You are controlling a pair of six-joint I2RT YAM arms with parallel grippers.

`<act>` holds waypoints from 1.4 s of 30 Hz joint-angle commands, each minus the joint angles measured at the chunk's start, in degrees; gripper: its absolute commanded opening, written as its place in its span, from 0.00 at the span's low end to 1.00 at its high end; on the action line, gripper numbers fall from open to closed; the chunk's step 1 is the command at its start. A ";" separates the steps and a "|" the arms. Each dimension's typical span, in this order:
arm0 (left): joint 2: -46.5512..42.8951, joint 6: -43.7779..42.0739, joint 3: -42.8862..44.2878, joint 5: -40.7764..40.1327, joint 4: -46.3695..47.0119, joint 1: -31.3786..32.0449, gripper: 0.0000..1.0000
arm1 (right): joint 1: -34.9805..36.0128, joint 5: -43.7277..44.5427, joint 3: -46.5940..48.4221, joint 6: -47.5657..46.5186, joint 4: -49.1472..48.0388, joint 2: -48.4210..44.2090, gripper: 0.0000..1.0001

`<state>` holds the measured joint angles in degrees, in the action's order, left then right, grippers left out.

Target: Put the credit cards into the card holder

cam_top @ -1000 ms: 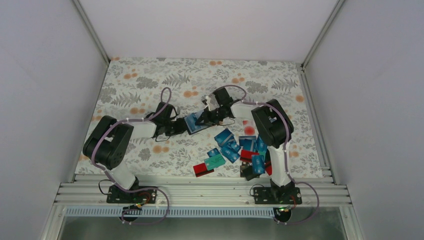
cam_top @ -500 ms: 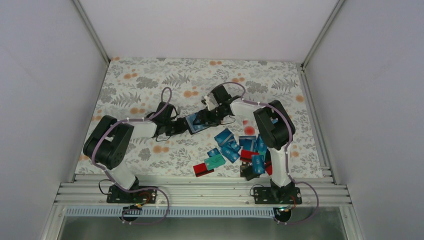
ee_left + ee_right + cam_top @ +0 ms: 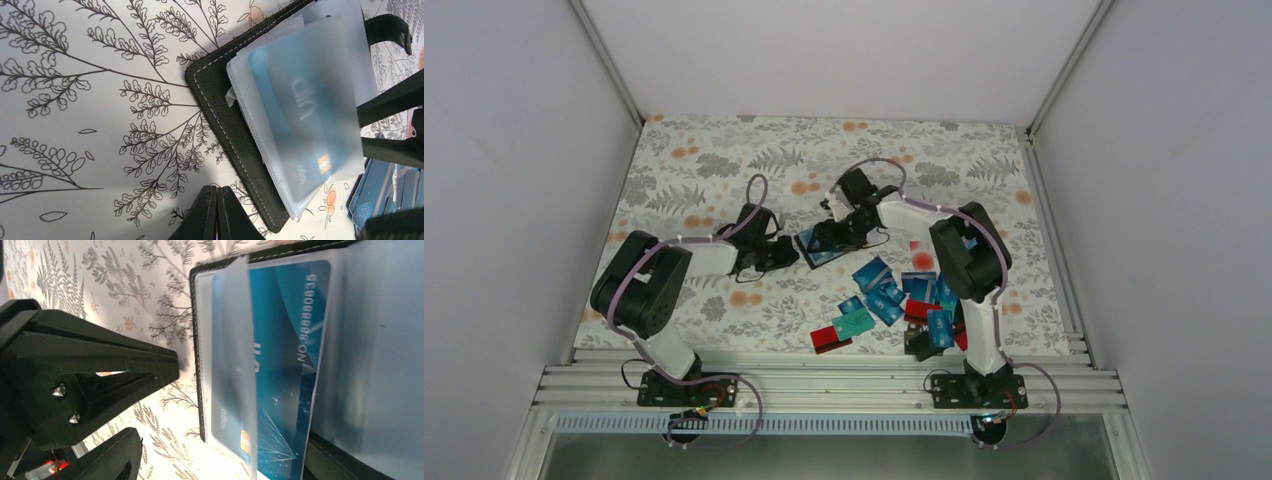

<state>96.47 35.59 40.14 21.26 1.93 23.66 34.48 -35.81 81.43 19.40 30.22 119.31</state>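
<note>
The black card holder [image 3: 822, 243] lies open on the floral cloth, its clear sleeves up. A blue credit card [image 3: 285, 365] sits partly inside a sleeve of the card holder [image 3: 200, 365]. My right gripper [image 3: 834, 230] is open over the holder's far side, and in its own view the right gripper [image 3: 225, 460] has a finger on each side of the sleeves. My left gripper [image 3: 218, 190] is shut on nothing, its tip on the cloth just beside the card holder [image 3: 225, 105]. Several more credit cards [image 3: 894, 298] lie heaped to the near right.
A red card [image 3: 831, 339] lies partly under a green one at the pile's near left. The right arm's elbow [image 3: 969, 250] hangs over the pile. White walls close in the cloth on three sides. An aluminium rail [image 3: 824, 385] runs along the near edge.
My right gripper has opened and let go of the blue card, which stays in the holder's sleeve, and has drawn a little to the left. The left gripper has hardly moved.
</note>
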 commanded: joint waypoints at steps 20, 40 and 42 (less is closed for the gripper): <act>-15.23 2.91 -7.11 -17.26 -13.02 -2.23 0.02 | 10.30 -1.55 13.62 1.08 4.87 9.24 0.76; -11.44 -1.79 -5.86 -3.97 3.58 -3.04 0.02 | 9.07 -4.83 9.57 -0.63 1.19 7.08 0.88; -11.61 -1.67 -6.69 -2.78 5.13 -3.39 0.02 | 9.11 -6.36 9.90 -1.52 1.26 7.39 0.89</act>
<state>84.62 34.68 33.58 14.13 -0.67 20.58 43.16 -39.97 92.31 19.90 31.94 126.45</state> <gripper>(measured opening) 0.025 0.881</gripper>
